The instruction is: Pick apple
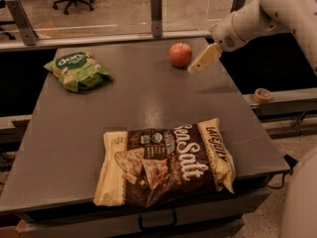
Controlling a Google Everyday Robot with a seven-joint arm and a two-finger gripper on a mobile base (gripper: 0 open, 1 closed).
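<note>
Three items share the grey table (148, 103) as your robot's white arm (257, 16) reaches in over the right edge at the far end. Largest concern first: the table top looks flat and rimless. Anything round that gets nudged could roll toward the rail (124, 37) at the back or drop off the right side.

The big brown sea-salt chip bag (166, 165) lies at the near edge, well apart from the action and unlikely to interfere. The smaller green snack bag (78, 71) at far left is likewise out of the way.

The apple (180, 54), small and red-orange, sits stem-up near the far right corner and is the thing to watch. The gripper (204, 58) hangs just beside it on its right, slanting down toward the table. As far as this view shows, the two are not touching.

Whether the gripper is spread or closed cannot be told from this angle, so check before you advance. A closed or too-narrow tool would likely shove the apple leftward rather than straddle it. A slanted, side-on approach could also catch the smooth curved skin off-centre and squeeze the fruit out.

Smallest hazard: a roll of tape (262, 94) rests on the ledge (292, 99) below the arm, where a low swing might clip it.
</note>
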